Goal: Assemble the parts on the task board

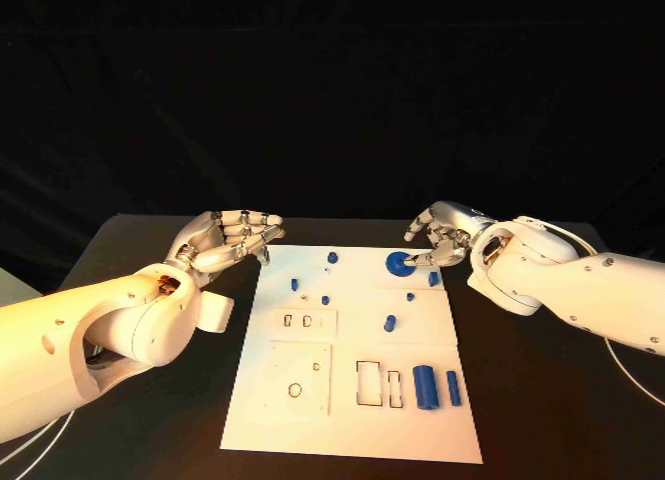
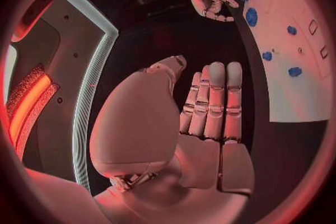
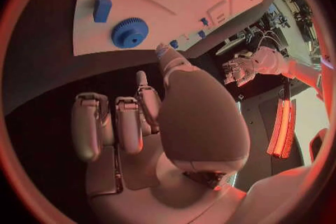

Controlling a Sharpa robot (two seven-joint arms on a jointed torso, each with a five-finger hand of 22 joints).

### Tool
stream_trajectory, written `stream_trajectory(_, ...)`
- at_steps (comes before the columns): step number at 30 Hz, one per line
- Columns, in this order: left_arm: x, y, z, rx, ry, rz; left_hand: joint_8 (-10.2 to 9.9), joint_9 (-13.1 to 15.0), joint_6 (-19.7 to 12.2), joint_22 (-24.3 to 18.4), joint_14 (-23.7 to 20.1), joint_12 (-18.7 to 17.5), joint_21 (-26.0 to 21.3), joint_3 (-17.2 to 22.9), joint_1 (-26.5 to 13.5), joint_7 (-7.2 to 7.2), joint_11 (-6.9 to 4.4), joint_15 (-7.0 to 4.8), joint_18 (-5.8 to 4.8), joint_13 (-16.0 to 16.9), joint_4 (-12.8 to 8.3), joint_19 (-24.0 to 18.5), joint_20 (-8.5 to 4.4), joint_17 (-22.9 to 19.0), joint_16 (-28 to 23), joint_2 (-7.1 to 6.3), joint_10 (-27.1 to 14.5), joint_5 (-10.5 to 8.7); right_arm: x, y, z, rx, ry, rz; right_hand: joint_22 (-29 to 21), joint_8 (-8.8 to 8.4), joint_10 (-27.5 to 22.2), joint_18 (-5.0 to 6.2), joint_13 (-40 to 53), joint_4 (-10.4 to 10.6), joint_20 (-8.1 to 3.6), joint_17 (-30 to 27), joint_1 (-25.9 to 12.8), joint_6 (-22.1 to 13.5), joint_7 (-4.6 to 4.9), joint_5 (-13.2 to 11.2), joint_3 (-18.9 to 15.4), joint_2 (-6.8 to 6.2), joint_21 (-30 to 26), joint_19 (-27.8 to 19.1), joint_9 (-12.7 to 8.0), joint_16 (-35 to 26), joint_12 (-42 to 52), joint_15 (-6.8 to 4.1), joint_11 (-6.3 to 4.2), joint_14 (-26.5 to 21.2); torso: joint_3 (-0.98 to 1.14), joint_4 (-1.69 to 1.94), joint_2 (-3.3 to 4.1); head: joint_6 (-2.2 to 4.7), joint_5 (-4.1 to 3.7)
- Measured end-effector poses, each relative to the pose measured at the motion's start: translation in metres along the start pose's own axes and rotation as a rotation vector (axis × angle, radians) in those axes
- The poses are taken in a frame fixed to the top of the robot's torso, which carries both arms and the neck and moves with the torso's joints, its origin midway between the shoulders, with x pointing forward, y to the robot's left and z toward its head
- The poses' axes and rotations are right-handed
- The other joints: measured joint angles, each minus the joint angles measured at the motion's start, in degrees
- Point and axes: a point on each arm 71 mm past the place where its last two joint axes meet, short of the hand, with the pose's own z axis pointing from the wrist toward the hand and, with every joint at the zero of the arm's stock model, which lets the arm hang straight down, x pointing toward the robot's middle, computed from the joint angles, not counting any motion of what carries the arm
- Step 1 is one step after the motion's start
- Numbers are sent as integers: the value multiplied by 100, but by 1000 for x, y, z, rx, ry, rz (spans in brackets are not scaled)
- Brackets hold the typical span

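The white rectangular task board (image 1: 296,420) is lying in the middle of the black table (image 1: 130,250), and small blue plastic parts are spread over it. A round blue toothed gear (image 1: 399,263) is seen at the far right corner of the board, and in the right wrist view (image 3: 129,32) it is resting flat on the white surface. A short blue block (image 1: 435,278) is placed just beside the gear, toward the board's right edge. Several small blue pegs, such as one (image 1: 332,257) near the far edge of the board, are standing or lying between the gear and the board's middle. A thick blue cylinder (image 1: 424,386) and a thinner blue bar (image 1: 453,387) are lying side by side near the board's near right corner, next to empty rectangular slots.

The right hand (image 1: 445,236) is being held just beside the gear, at the far right corner of the board; its fingers are curled in, and nothing is seen between them. Whether a fingertip is touching the gear cannot be told. The left hand (image 1: 226,240) is being held off the board's far left corner, with its fingers together but released and grasping nothing.

The task is judged to be at an early stage: most slots are empty and most parts are loose.
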Motion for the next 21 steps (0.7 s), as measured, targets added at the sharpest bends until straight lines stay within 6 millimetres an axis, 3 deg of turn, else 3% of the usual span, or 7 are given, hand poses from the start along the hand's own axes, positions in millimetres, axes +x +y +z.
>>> stream_trajectory(7, 0, 0, 0, 0, 1, -1, 0, 0, 0, 0, 0, 0, 0, 0, 0, 0, 0, 0, 0, 0, 0, 0, 0, 0, 0, 0, 0, 0, 7, -4, 7, 49, 47, 35, 0, 119, -8, -92, 239, 253, 80, 0, 105, -167, 80, 76, -253, 105, 256, -21, 30, 170, 1054, 56, 78, -12, -2, 10, -3, -1, -23)
stream_trajectory(11, 0, 0, 0, -1, 2, -2, 0, 9, 0, 8, 0, 0, 0, 25, 0, 0, 0, 0, 0, 7, -25, 0, 0, 0, 27, 0, 0, 0, 14, -2, 12, 64, 66, 44, -1, 160, -12, -91, 239, 292, 101, 0, 134, -208, 86, 119, -324, 134, 355, 0, 39, 215, 1283, 81, 116, -1, -3, 23, 1, -1, -30)
stream_trajectory(13, 0, 0, 0, -1, 2, -2, 0, 9, 0, 8, 0, 0, 0, 25, 0, 0, 0, 0, 0, 7, -25, 0, 0, 0, 27, 0, 0, 0, 19, -2, 15, 71, 75, 47, -1, 210, 8, -180, 239, 334, 151, -1, 179, -273, 110, 198, -366, 179, 466, -11, 50, 281, 1468, 121, 136, -1, -3, 31, 5, -4, -35)
stream_trajectory(21, -1, 0, 0, -2, 2, -2, 0, 8, 0, 8, 0, 0, 0, 25, 0, 0, 0, 0, 0, 6, -25, 0, 0, 0, 27, 0, 0, 0, 24, -7, 21, 105, 79, 46, -1, 219, 9, -179, 239, 339, 151, -2, 202, -277, 115, 230, -371, 202, 508, -11, 50, 281, 1503, 121, 136, -1, -3, 37, 11, -21, -46)
